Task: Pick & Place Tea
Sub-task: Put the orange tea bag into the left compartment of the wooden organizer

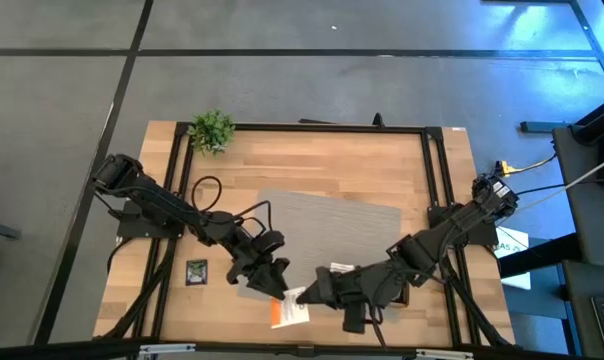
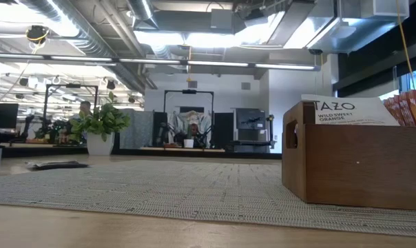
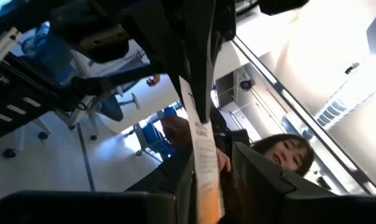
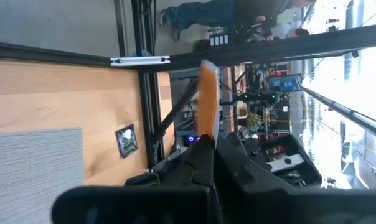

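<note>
High view: right gripper (image 1: pixel 300 296) clenched on an orange-white tea sachet (image 1: pixel 288 312), left gripper (image 1: pixel 270 277) just beside; can't tell its state. Both tugging could rip it.

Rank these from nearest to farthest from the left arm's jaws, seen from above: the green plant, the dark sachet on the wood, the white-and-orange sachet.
1. White-and-orange sachet, right at the left gripper, front edge.
2. Dark sachet, off to the left on bare wood.
3. Green plant, far back-left corner.
</note>
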You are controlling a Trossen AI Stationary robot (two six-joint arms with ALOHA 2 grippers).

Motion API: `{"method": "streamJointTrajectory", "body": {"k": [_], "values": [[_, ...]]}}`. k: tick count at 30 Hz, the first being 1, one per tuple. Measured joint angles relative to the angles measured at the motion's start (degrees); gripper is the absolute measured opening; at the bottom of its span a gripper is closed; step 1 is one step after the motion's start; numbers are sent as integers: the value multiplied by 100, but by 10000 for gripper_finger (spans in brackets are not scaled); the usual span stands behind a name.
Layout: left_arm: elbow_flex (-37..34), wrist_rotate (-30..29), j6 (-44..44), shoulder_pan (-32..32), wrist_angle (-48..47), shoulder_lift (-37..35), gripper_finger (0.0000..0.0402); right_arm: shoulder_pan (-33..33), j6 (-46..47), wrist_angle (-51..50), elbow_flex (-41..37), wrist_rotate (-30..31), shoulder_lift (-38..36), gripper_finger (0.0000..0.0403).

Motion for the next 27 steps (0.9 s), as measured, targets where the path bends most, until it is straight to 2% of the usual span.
{"method": "streamJointTrajectory", "body": {"k": [4, 14, 20, 27], "values": [[0, 206, -87, 0, -2, 0, 86, -16, -11, 1, 0, -2, 0, 4], [0, 219, -90, 0, -22, 0, 39, -22, -78, -32, 0, 4, 0, 6], [0, 221, 97, 0, -24, 0, 6, -22, -81, -72, 0, 11, -2, 26], [0, 228, 146, 0, -19, 0, 4, -22, -61, -102, 0, 11, -4, 64]]}}
